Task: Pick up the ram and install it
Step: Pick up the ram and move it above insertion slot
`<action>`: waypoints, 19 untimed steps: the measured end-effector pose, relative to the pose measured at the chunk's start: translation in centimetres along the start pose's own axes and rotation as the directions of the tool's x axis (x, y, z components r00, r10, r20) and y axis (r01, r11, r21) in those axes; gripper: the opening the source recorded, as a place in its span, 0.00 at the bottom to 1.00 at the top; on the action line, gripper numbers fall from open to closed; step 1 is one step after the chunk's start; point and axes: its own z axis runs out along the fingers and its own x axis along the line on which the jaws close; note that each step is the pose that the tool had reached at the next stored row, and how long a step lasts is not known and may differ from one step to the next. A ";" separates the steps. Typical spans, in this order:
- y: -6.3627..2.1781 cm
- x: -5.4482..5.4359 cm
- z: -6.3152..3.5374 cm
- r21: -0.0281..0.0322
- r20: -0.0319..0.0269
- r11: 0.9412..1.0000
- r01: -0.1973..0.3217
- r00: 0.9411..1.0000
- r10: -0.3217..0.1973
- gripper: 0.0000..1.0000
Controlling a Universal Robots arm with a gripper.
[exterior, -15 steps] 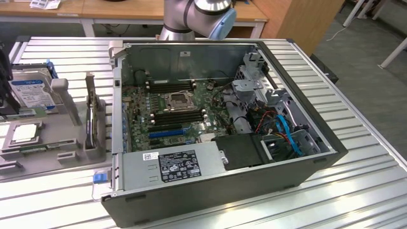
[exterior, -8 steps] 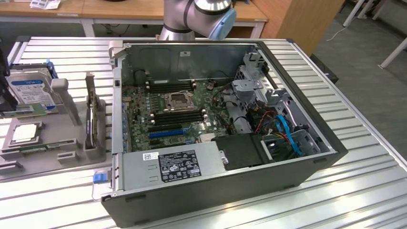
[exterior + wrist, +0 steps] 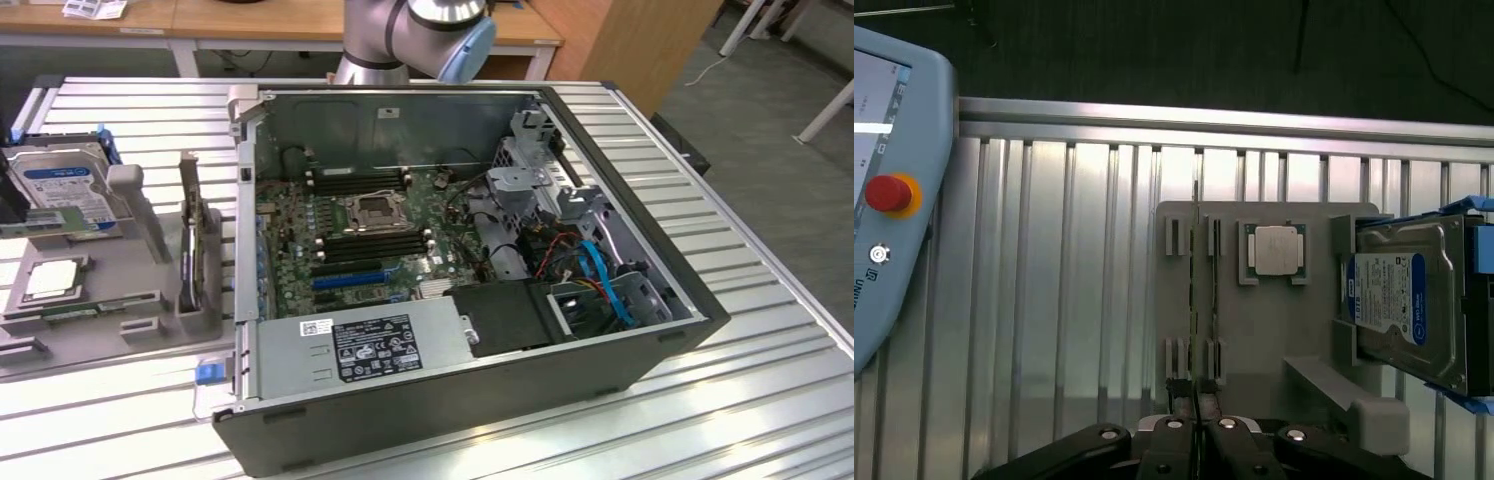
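Currently, the ram [image 3: 1195,290] is being held on edge in a slot of the grey holder [image 3: 1274,340] on the counter [image 3: 1054,300]. A silver CPU [image 3: 1274,249] and a hard drive [image 3: 1407,300] are being cradled in neighbouring bays. The gripper [image 3: 1198,425] is being held clenched on another ram stick, above the holder. The open computer case [image 3: 534,400] is being shown with its motherboard [image 3: 360,240] inside.

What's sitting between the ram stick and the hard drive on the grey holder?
The square silver CPU chip, in its own pocket of the grey holder, lies between the ram and the hard drive, as the wrist view shows.
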 end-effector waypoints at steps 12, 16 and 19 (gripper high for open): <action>0.06 0.0 -1.39 0.000 0.000 1.000 0.000 1.000 0.000 0.12; 0.09 -0.1 -1.93 0.000 0.000 1.000 0.000 1.000 0.000 0.12; 0.11 -0.1 -2.33 0.000 0.000 1.000 -0.001 1.000 0.001 0.12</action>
